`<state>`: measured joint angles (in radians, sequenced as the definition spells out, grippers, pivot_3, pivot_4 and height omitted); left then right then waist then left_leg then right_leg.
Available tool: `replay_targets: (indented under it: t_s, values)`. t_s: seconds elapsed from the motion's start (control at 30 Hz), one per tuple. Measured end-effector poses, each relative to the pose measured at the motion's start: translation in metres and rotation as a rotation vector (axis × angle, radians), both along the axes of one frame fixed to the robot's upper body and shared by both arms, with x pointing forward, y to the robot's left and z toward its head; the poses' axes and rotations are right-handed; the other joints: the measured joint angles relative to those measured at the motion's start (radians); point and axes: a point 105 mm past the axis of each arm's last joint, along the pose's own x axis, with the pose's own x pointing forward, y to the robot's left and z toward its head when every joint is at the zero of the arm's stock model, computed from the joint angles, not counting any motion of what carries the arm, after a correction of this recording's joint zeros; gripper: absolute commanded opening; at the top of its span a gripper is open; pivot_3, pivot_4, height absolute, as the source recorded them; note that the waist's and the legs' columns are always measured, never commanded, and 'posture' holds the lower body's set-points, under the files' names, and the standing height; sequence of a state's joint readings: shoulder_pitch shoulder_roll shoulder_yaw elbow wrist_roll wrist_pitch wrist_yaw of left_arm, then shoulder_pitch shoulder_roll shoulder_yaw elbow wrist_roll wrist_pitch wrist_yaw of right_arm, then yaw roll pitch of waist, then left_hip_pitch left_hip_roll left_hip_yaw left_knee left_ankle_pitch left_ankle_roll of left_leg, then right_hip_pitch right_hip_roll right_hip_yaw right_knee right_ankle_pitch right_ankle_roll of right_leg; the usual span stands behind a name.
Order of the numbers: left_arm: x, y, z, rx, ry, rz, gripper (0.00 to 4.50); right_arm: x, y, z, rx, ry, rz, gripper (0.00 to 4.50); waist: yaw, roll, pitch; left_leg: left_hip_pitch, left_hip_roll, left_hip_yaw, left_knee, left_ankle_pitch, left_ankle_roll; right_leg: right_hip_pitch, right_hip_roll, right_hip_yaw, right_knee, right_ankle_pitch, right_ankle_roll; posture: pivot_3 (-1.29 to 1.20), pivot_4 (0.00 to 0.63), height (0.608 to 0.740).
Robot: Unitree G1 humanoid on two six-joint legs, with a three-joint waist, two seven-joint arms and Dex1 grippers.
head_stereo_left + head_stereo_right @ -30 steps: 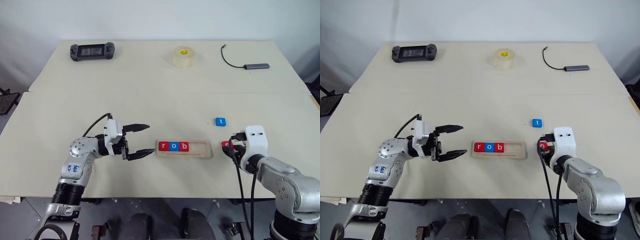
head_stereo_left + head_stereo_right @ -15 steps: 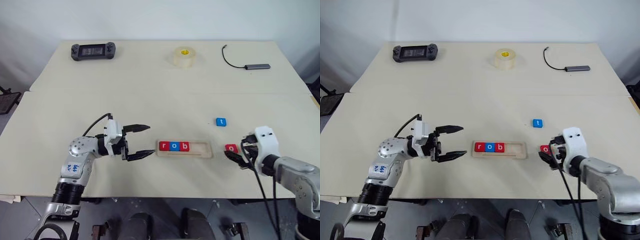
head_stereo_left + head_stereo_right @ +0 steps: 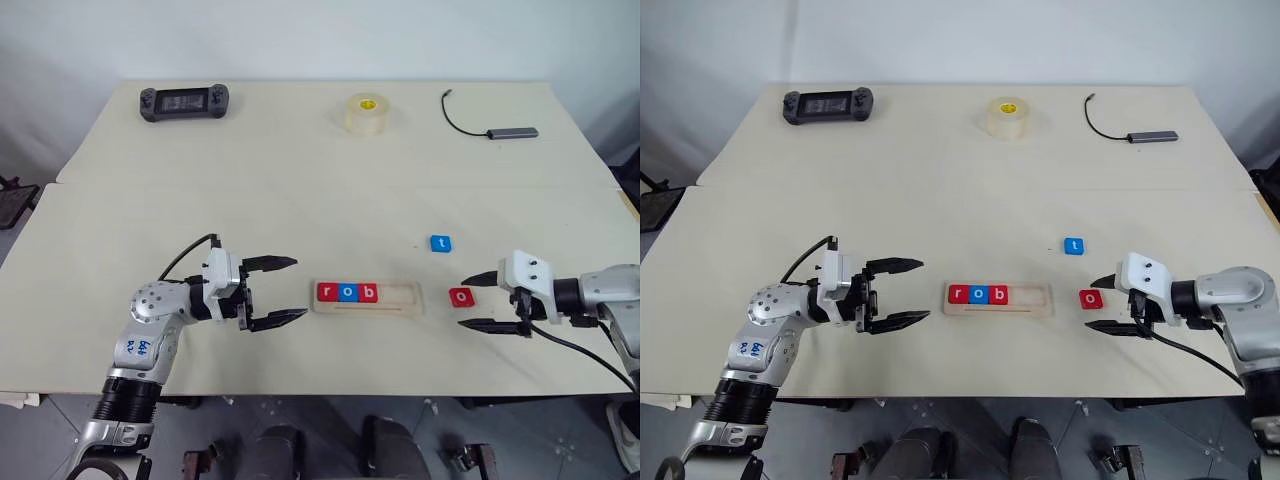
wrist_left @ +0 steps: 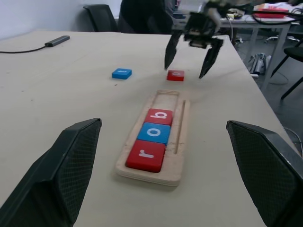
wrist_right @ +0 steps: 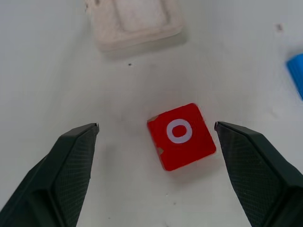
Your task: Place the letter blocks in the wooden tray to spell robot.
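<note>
Letter blocks, small flat square tiles with white lowercase letters, are partly placed: a red r [image 3: 327, 292], a blue o [image 3: 347, 293] and a red b [image 3: 368, 293] sit side by side at the left end of the pale light-wood rectangular tray [image 3: 408, 302] near the front of the cream table [image 3: 300, 180]. The right part of its slot is empty. A red o tile [image 3: 460, 296] lies flat on the table just right of the tray, and a blue t tile [image 3: 441, 243] lies farther back, apart from both.

The right gripper [image 3: 488, 300] is spread wide, its two black fingers on either side of the red o tile without touching it. The left gripper [image 3: 281, 291] is also spread wide and holds nothing, pointing toward the tray's left end.

The step in hand looks like picking up the second o. Next, the right gripper would likely need to close on that tile and carry it to the slot beside the b.

The right wrist view shows the red o tile turned slightly askew between the fingers [image 5: 71, 161], with the tray's end beyond. The left wrist view shows the thin groove [image 4: 180, 127] running along the tray beside the tiles.
</note>
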<state>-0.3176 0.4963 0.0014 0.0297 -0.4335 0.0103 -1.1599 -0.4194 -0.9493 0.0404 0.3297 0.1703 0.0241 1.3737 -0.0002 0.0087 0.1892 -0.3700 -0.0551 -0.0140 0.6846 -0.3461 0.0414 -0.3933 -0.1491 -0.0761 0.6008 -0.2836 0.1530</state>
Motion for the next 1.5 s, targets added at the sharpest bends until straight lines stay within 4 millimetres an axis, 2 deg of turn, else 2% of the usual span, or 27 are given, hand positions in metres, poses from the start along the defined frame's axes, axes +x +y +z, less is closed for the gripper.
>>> replay_targets:
  t_s: [0.07, 0.27, 0.4, 0.5, 0.7, 0.9, 1.0, 1.2, 1.5]
  values:
    - [-0.003, 0.001, -0.001, 0.007, 0.002, -0.001, 4.50, 0.005, 0.001, -0.002, -0.004, 0.004, 0.014, 3.52, 0.001, 0.000, 0.000, 0.000, 0.000, -0.001, 0.000, 0.000, 0.000, 0.000, 0.000, -0.001, 0.000, 0.000, 0.000, 0.00, 0.150, 0.740]
    - [-0.005, 0.001, -0.001, 0.015, 0.004, 0.005, 4.50, 0.005, 0.001, -0.004, -0.008, 0.031, 0.068, 1.48, 0.002, 0.000, 0.000, 0.000, 0.000, -0.002, 0.000, 0.000, -0.001, 0.001, 0.000, -0.002, -0.001, 0.000, 0.000, 0.00, 0.150, 0.740]
    - [-0.006, 0.001, 0.000, 0.014, -0.003, 0.009, 4.50, 0.012, 0.001, 0.001, -0.036, 0.011, 0.070, 1.46, 0.000, 0.000, 0.000, 0.000, 0.000, -0.001, 0.000, 0.000, -0.001, 0.001, 0.000, -0.001, -0.001, 0.000, 0.000, 0.00, 0.150, 0.740]
    - [-0.005, 0.001, 0.000, 0.012, -0.003, 0.018, 4.50, 0.018, 0.005, 0.013, -0.039, -0.025, 0.078, 1.46, 0.000, 0.001, 0.000, 0.000, 0.000, -0.002, 0.000, 0.000, -0.001, 0.000, 0.000, -0.001, -0.001, 0.000, 0.000, 0.00, 0.150, 0.740]
    - [-0.004, 0.004, 0.001, 0.003, -0.007, 0.043, 4.50, 0.014, 0.057, 0.040, 0.031, -0.035, 0.213, 1.46, 0.000, 0.001, 0.000, -0.001, 0.001, -0.002, 0.000, -0.001, -0.002, 0.000, 0.000, -0.002, -0.001, 0.000, 0.000, 0.00, 0.150, 0.740]
    - [-0.004, 0.004, -0.002, -0.007, 0.002, 0.057, 4.50, 0.015, 0.102, 0.034, 0.065, 0.022, 0.244, 1.46, 0.004, 0.001, 0.000, -0.001, 0.000, -0.003, 0.000, -0.001, -0.002, 0.000, 0.000, -0.002, -0.001, 0.000, 0.000, 0.00, 0.150, 0.740]
    - [-0.004, 0.003, -0.001, -0.011, -0.002, 0.060, 4.50, 0.015, 0.109, 0.024, 0.056, 0.041, 0.244, 1.46, 0.008, 0.001, 0.000, -0.002, -0.001, -0.003, 0.000, -0.001, -0.002, 0.000, 0.000, -0.002, -0.001, 0.000, 0.000, 0.00, 0.150, 0.740]
    - [-0.006, 0.001, 0.002, -0.015, -0.013, 0.063, 4.50, 0.015, 0.110, 0.016, 0.033, 0.057, 0.234, 1.46, 0.001, 0.001, 0.000, -0.002, 0.000, -0.003, 0.000, -0.001, -0.002, -0.001, 0.000, -0.002, -0.001, 0.000, 0.000, 0.00, 0.150, 0.740]
    - [-0.008, 0.002, -0.001, -0.016, 0.000, 0.073, 4.50, 0.017, 0.114, 0.015, 0.061, 0.062, 0.214, 4.49, 0.002, 0.001, 0.000, -0.002, 0.000, -0.003, 0.000, -0.001, -0.002, 0.000, 0.000, -0.002, -0.001, 0.000, 0.000, 0.00, 0.150, 0.740]
